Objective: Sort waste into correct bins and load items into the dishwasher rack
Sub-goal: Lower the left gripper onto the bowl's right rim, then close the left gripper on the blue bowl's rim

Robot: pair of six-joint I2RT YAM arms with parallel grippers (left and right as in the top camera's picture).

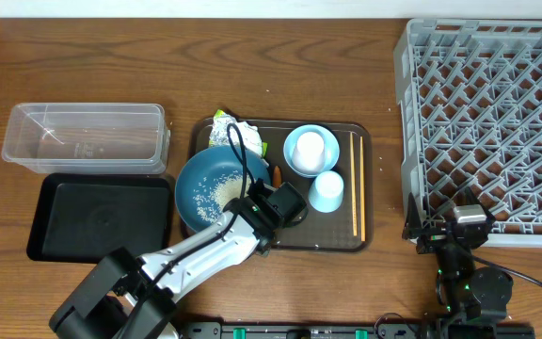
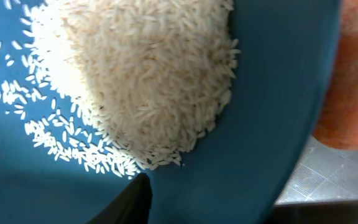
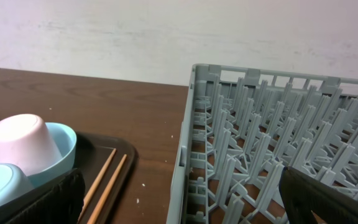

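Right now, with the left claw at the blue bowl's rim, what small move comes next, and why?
Probably lift the dark blue bowl slightly: the left claw is at its rim, one finger inside, and its rice heap needs binning.

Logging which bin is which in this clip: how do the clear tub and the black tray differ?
The clear plastic tub is see-through, while the black tray is opaque. The tub has tall walls and the tray is shallow. The tub lies farther from the robot, with the tray just in front of it, nearer. Both are rectangular with a similar footprint, both sit left of the brown serving tray, and neither shows any waste inside.
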